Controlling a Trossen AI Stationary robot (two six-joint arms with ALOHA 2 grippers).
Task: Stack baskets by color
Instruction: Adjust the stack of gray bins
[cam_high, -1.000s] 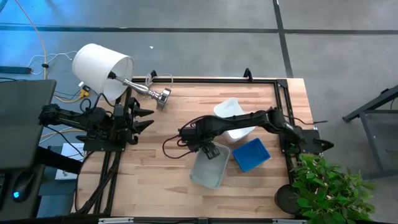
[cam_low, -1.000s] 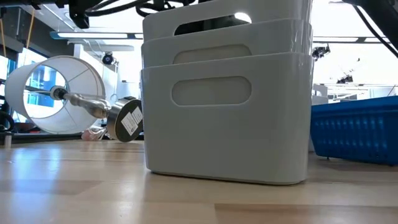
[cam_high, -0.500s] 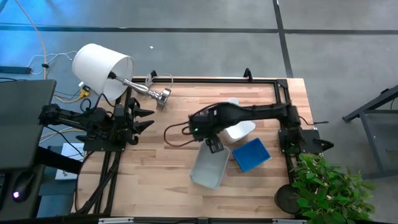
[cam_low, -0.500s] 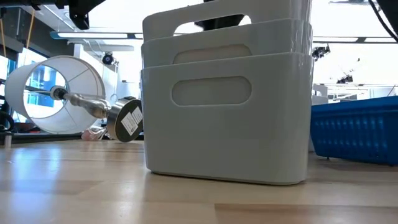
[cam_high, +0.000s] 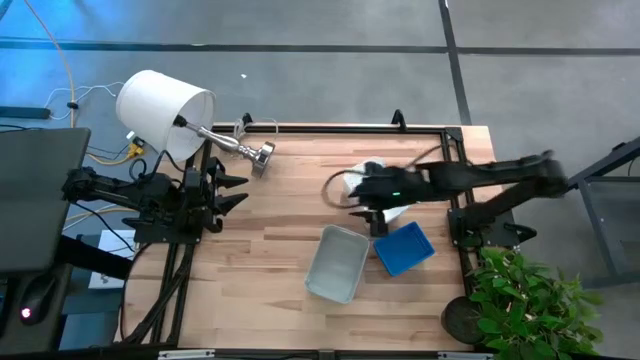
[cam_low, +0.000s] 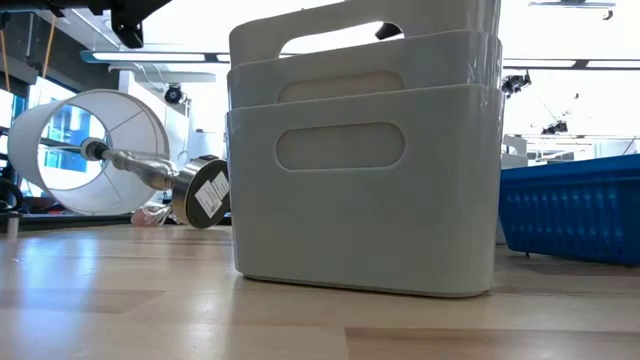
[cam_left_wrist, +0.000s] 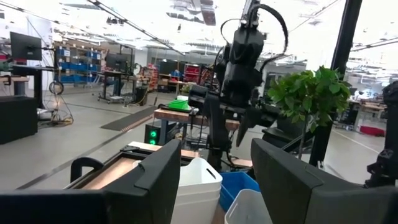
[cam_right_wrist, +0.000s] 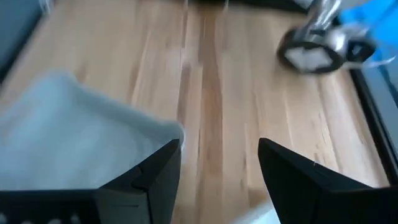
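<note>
Right tool (cam_high: 372, 222) retreated from grey stack (cam_high: 337, 263), jaws open, empty; swinging low could clip white baskets (cam_high: 372, 180).

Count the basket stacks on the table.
3: grey stack near the front edge, blue stack to its right, white stack behind them, partly under the right gripper. Baskets per stack unclear.

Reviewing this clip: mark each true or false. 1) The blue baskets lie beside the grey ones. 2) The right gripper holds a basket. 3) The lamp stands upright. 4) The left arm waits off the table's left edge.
1) True: the blue baskets lie right of the grey baskets.
2) False: the right gripper is open and empty, above the white baskets.
3) False: the lamp lies on its side.
4) True: the left gripper hangs there, open.
</note>
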